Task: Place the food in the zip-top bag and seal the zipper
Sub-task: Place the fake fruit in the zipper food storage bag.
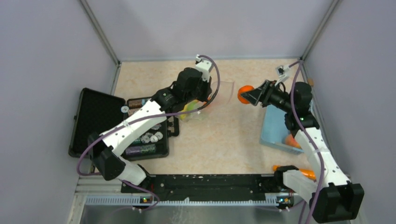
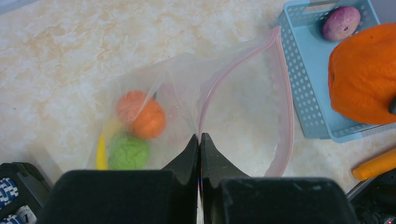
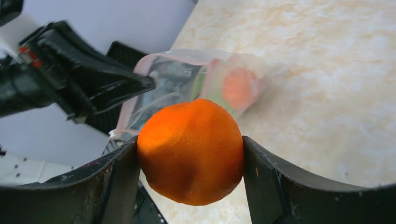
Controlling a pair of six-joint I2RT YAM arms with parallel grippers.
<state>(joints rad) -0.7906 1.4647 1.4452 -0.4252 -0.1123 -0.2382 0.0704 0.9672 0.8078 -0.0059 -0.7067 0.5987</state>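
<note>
Two grippers: both are clamped on an object.
Left gripper (image 2: 200, 137): fingers are pressed flat together, pinching the near rim of the zip-top bag (image 2: 243, 107) at the zipper (image 2: 287, 93).
Zip-top bag: thin, clear, crinkly film held up by the left gripper. Its mouth gapes directly ahead of the left fingertips, and its closed end lies to their left.
Zipper: a pinkish-red strip whose two halves are parted into a loop. Its long axis runs away from the left fingertips.
Bag contents: an orange fruit (image 2: 140, 114), a green apple (image 2: 128, 151) and a yellow banana (image 2: 101, 151), all just left of the left fingers.
Right gripper (image 3: 190, 151): fingers are spread around a round, dimpled orange (image 3: 190, 140), gripping it on both sides.
Orange position: raised off the table, with the bag mouth beyond the right fingertips.
Basket (image 2: 303, 88): light-blue perforated plastic, lying beyond the bag's far rim.
</note>
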